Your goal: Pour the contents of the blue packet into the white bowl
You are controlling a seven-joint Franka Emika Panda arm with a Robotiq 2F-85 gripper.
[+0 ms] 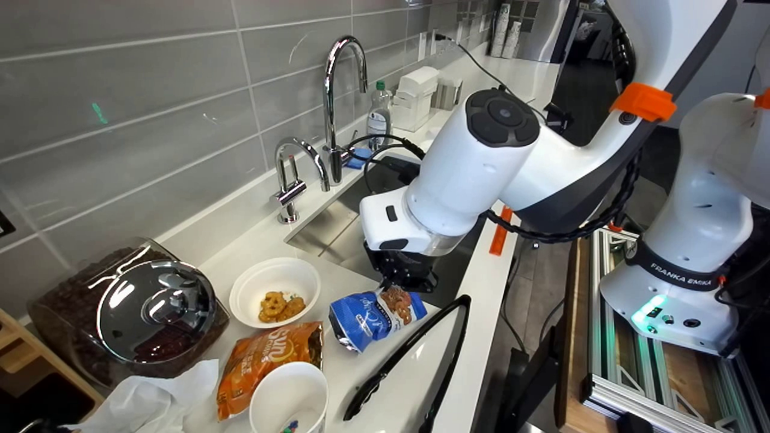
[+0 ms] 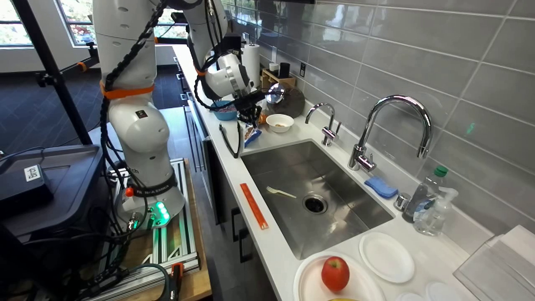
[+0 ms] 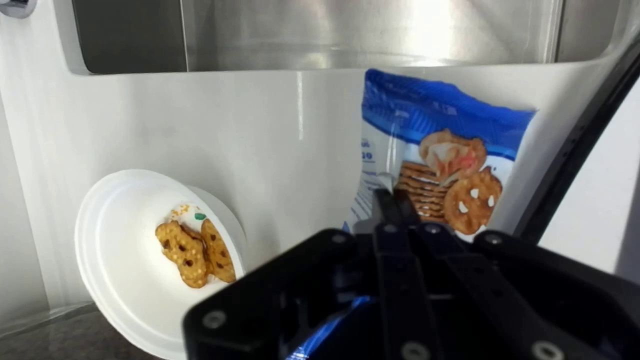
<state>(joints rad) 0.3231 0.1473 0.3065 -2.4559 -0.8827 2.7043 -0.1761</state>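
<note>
White, smooth countertop point(image 3: 260, 130): directly below the black, 2-fingered pincer point(image 3: 393, 199).
Rectangular stainless-steel sink point(image 2: 334, 184): ahead of the pincer in the wrist view, near it.
Long black tongs point(image 3: 575, 142): right of the pincer in the wrist view, lying on the countertop.
Pincer: clenched, its tips together on a pinched fold of film; it looks to be grasping the small, crinkly, blue-and-white plastic packet point(image 3: 435, 150).
Glossy orange-brown bag point(image 1: 274, 361): farther from the pincer than the packet; not needed for this pour.
Wide, shallow, round white bowl point(image 3: 120, 250): left of the pincer in the wrist view, upright, apart from the packet.
Packet: at the pincer's tips, not over the bowl; whether it touches the countertop, or is unsealed, I cannot tell.
Golden-brown crackers point(image 3: 182, 252): at least 2, in the bowl, left of the pincer in the wrist view. If they came from this packet, the pour is partly done; otherwise only the grasp is. Left, as I judge it: bring the packet over the bowl, tip it, and empty what remains.
</note>
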